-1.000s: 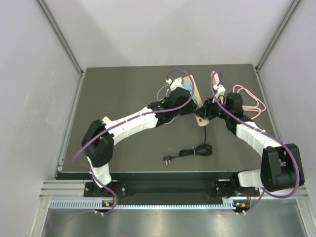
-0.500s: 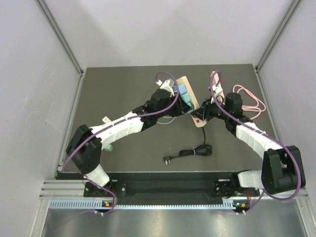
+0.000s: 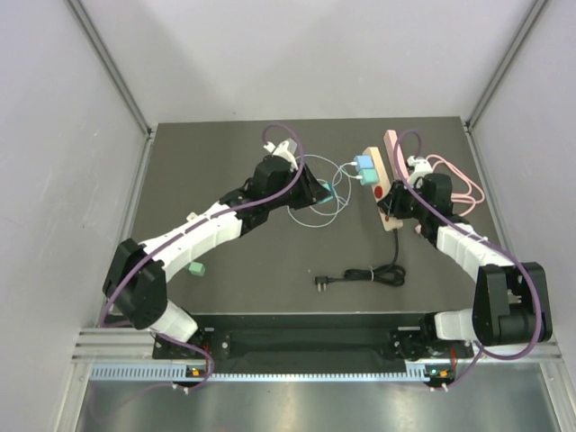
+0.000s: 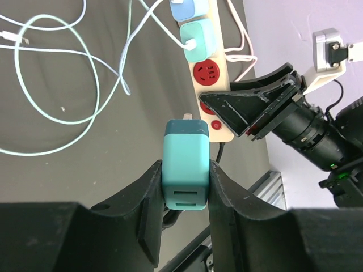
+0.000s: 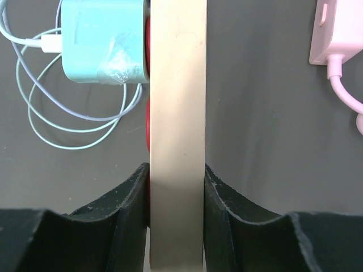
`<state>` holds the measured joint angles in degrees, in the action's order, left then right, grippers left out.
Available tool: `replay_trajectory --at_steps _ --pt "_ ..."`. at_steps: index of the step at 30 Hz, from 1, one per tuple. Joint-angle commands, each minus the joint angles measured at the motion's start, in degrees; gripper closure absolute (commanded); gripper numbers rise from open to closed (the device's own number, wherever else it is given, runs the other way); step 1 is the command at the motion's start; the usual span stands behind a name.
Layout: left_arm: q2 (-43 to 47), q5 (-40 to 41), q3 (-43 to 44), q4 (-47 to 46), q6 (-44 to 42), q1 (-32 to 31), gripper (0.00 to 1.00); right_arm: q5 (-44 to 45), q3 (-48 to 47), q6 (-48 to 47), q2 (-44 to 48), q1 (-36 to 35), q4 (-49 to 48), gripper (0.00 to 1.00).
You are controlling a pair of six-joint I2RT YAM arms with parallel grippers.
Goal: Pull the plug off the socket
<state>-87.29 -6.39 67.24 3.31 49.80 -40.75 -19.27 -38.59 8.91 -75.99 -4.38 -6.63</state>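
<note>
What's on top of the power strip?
A blue charger and a teal charger plugged into the power strip; a red socket lies bare. Sockets beneath the chargers are hidden.

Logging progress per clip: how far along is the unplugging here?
Done: the teal plug is out of the strip, where a bare red socket shows. In hand: the left gripper holds the plug, and the right gripper clamps the strip. Left: probably just setting the plug down. A mint charger and a blue charger are plugged in, if they count.

Bright, even overhead light, soft shadows, sharp overview; wrist foregrounds dark and blurred.
</note>
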Motion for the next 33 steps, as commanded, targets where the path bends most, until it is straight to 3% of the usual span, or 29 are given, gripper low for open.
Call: replay_trajectory --at_steps 1,4,10,19,25,30,33 --pt "3.7 0.33 -0.44 -0.58 -2.69 0.49 1.0 -2.52 -1.31 -1.35 1.19 0.25 -6.64 1.0" --pt "6.68 -3.17 -4.74 -2.78 -4.18 3.13 1.0 -7.61 -1.4 -2.14 0.67 1.83 -6.55 1.0" --pt "15.73 -1.17 -15.81 -2.35 -4.28 12.53 1.0 -17.73 -1.4 -3.28 -0.04 3.94 -6.64 1.0" --pt "28.92 12.98 -32.78 4.25 4.51 25.8 1.0 -19.49 -1.84 -3.37 -0.3 3.94 -5.93 1.0" --pt "30.24 11.05 -40.17 4.6 9.16 32.84 0.99 -19.67 -1.84 -3.02 -0.04 3.94 -6.11 1.0" --pt "29.55 15.09 -40.62 9.95 11.55 35.21 0.97 -20.02 -1.84 -2.84 -0.13 3.94 -6.29 1.0" --pt "28.58 17.29 -40.18 12.5 12.16 35.74 0.89 -20.11 -1.84 -2.67 -0.22 3.94 -6.29 1.0"
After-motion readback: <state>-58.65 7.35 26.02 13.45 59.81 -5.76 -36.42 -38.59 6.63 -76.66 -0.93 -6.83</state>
